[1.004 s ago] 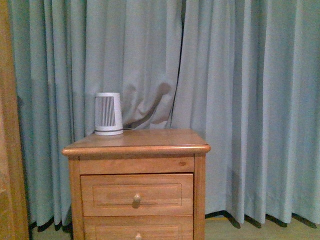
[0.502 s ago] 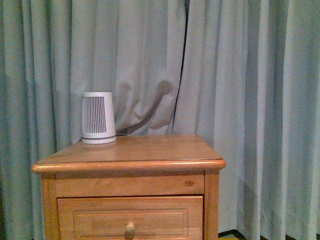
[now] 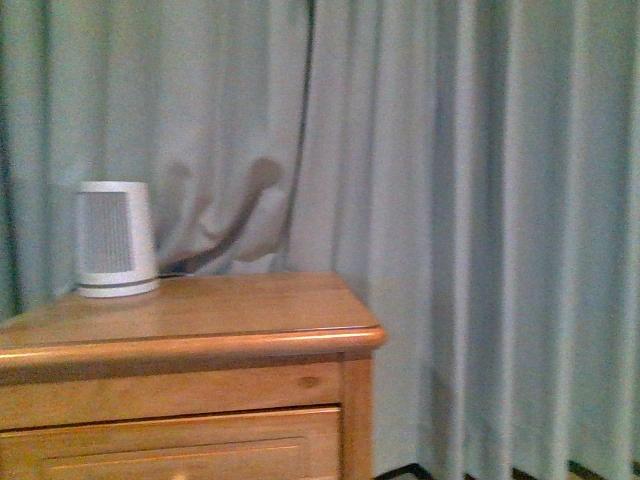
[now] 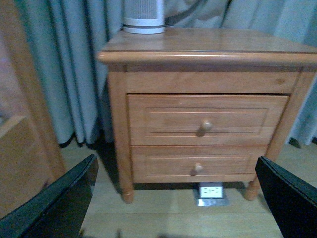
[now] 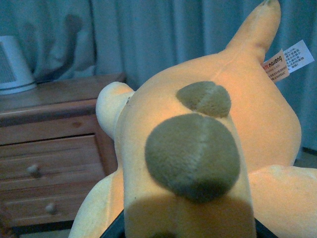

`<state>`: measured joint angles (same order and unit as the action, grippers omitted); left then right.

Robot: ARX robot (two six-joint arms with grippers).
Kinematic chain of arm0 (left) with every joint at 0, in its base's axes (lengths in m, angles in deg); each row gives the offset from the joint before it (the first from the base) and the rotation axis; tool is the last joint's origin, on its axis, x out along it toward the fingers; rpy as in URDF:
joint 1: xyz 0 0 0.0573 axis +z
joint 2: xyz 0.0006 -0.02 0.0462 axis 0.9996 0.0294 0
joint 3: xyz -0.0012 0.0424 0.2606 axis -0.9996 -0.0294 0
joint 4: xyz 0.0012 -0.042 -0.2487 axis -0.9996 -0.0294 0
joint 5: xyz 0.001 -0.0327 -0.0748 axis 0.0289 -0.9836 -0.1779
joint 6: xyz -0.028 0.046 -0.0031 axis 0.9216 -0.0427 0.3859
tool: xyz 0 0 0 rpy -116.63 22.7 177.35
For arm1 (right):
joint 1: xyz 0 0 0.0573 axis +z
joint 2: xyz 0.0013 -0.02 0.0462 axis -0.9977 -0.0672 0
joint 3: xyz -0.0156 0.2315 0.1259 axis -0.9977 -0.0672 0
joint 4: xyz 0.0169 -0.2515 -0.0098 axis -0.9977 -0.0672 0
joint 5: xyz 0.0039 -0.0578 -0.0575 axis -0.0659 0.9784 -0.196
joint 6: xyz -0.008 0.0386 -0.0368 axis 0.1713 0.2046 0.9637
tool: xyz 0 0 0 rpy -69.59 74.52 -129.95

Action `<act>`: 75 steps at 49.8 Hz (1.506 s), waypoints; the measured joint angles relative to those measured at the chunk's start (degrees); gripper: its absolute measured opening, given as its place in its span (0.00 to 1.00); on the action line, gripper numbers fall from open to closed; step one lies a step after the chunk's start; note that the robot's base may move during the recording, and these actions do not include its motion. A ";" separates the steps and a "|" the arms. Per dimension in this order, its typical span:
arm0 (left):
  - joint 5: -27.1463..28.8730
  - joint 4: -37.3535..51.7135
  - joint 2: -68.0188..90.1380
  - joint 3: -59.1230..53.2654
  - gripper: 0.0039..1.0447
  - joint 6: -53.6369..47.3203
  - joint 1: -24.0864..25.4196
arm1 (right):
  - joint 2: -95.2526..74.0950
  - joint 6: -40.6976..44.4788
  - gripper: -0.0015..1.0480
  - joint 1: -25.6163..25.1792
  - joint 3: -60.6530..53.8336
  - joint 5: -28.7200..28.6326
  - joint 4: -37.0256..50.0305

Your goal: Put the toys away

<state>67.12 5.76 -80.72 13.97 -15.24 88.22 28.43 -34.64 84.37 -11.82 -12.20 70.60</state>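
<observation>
Right claw (image 5: 184, 232) holds plush (image 5: 198, 148), before nightstand (image 4: 213, 47). Left claw (image 4: 176, 166) wide, empty, facing nightstand drawers (image 4: 168, 119). White unit (image 3: 116, 240) on nightstand top.

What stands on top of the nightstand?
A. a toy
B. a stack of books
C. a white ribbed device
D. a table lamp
C: a white ribbed device stands on the nightstand, near the curtain; the toy shows close up in the right wrist view, off the nightstand.
</observation>
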 joint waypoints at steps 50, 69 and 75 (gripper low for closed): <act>-0.22 -0.02 -0.02 0.00 0.95 -0.04 -0.09 | -0.02 -0.04 0.19 -0.04 0.00 0.44 0.00; -0.04 0.00 -0.02 0.00 0.95 -0.02 -0.11 | -0.02 -0.02 0.19 -0.04 0.00 0.35 0.02; -0.26 -0.02 -0.02 0.02 0.95 -0.02 -0.13 | -0.02 -0.11 0.19 -0.04 0.00 0.50 0.00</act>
<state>66.86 5.73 -80.75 13.99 -15.26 88.09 28.41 -34.75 84.32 -11.82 -11.70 70.60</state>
